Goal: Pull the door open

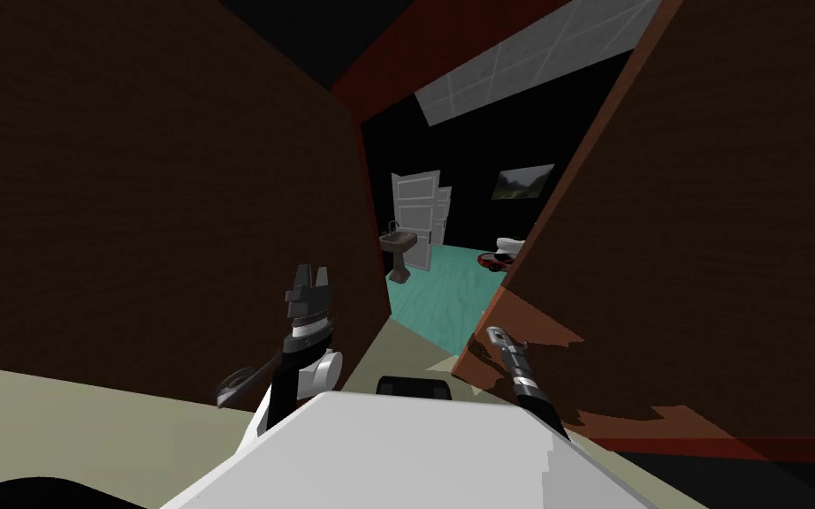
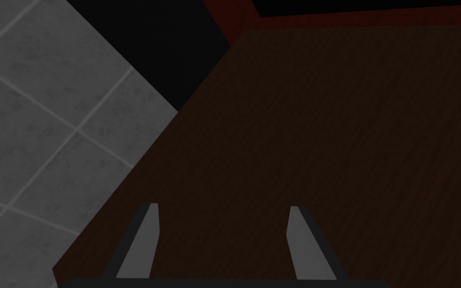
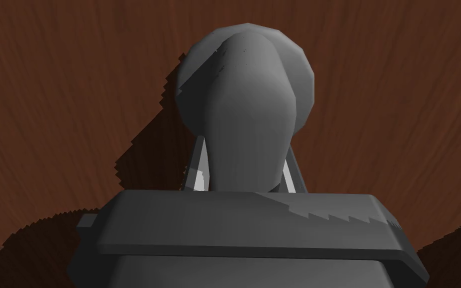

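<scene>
Right now our right pincer [image 3: 245, 146] is clamped on the grey, rounded door handle [image 3: 247, 100]; its two fingers [image 3: 200, 178] press the handle's sides, close against the reddish-brown wood of the door [image 3: 399, 100]. From the head view, the door [image 1: 706, 221] stands on our right, ajar, with its free edge slanting down toward us, and the right pincer [image 1: 493, 336] sits low on it, near that edge.

Through the gap we see a pedestal sink [image 1: 399, 252] on a teal floor [image 1: 445, 296], a white door [image 1: 416, 203] behind the sink, and a framed picture [image 1: 523, 181] against a black area [image 1: 476, 159].

Our left pincer [image 1: 309, 284] is raised on the left of the gap, apart from the door. Its fingers [image 2: 144, 240] stand wide apart with nothing between them, facing a dark brown wooden surface [image 2: 324, 125] that has a grey tiled surface [image 2: 39, 125] beside it.
</scene>
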You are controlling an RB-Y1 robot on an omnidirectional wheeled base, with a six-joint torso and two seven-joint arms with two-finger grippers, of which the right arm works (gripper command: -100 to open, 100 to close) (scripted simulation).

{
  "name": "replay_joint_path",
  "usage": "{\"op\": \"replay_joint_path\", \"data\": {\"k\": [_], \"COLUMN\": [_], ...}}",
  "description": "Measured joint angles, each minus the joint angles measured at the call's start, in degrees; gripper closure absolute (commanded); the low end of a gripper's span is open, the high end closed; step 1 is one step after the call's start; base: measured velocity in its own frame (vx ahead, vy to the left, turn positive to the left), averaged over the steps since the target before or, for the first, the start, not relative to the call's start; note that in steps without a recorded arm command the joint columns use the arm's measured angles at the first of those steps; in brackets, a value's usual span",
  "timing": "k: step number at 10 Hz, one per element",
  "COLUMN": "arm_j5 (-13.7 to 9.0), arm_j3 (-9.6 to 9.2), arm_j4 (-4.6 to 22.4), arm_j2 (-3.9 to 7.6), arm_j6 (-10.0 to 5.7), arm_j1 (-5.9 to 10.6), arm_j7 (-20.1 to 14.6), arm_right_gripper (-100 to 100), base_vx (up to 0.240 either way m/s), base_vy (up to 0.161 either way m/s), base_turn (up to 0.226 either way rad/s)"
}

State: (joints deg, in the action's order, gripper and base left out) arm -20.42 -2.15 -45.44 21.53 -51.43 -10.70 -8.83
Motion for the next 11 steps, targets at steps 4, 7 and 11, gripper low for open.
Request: {"op": "replay_joint_path", "data": {"k": [4, 7, 11], "arm_j5": [0.58, 0.93, 1.44], "arm_j3": [-1.6, -3.35, -5.7], "arm_j4": [-0.49, -0.4, 0.77], "arm_j2": [1.03, 2.62, 4.32], "arm_j6": [-1.0, -3.86, -7.42], "arm_j1": [-1.28, -2.91, -4.98], "arm_j7": [-1.37, -3.08, -5.3], "arm_right_gripper": [100, 100, 100], "base_vx": [-0.187, -0.251, -0.207], "base_vy": [-0.019, -0.026, -0.019], "base_turn": [0.103, 0.165, 0.128]}}
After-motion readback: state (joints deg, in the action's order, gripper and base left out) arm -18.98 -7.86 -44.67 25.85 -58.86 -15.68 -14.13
